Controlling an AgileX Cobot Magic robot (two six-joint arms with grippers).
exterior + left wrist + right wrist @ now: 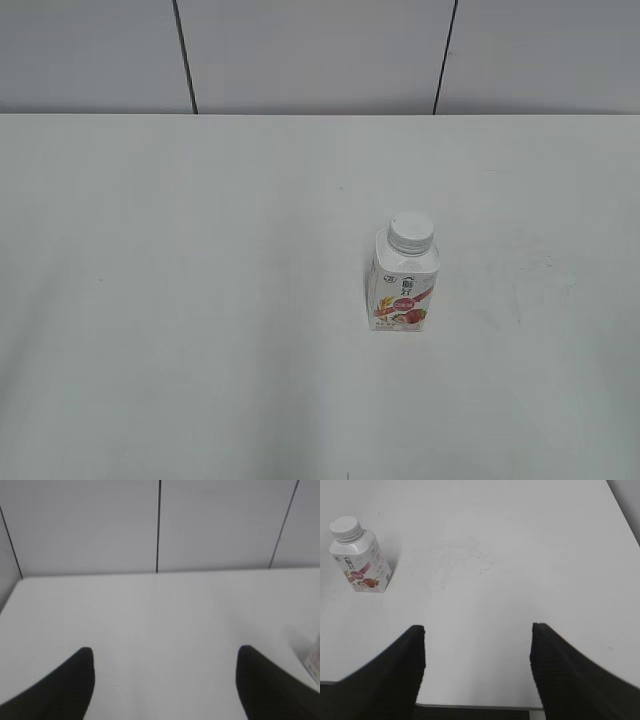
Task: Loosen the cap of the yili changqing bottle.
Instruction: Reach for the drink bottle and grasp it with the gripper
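Observation:
The yili changqing bottle [403, 285] stands upright on the white table, right of the middle in the exterior view, with its white ribbed cap [411, 232] on the neck. It also shows at the upper left of the right wrist view [361, 561], cap [345, 528] on top. A sliver of its label [315, 661] shows at the right edge of the left wrist view. My left gripper [165, 652] is open and empty over bare table. My right gripper [478, 628] is open and empty near the table's front edge, well away from the bottle. Neither arm shows in the exterior view.
The white table [200, 300] runs back to a grey panelled wall [320, 50]. Its front edge [475, 706] shows between the right gripper's fingers. Faint scuff marks [465, 560] lie on the table to the right of the bottle.

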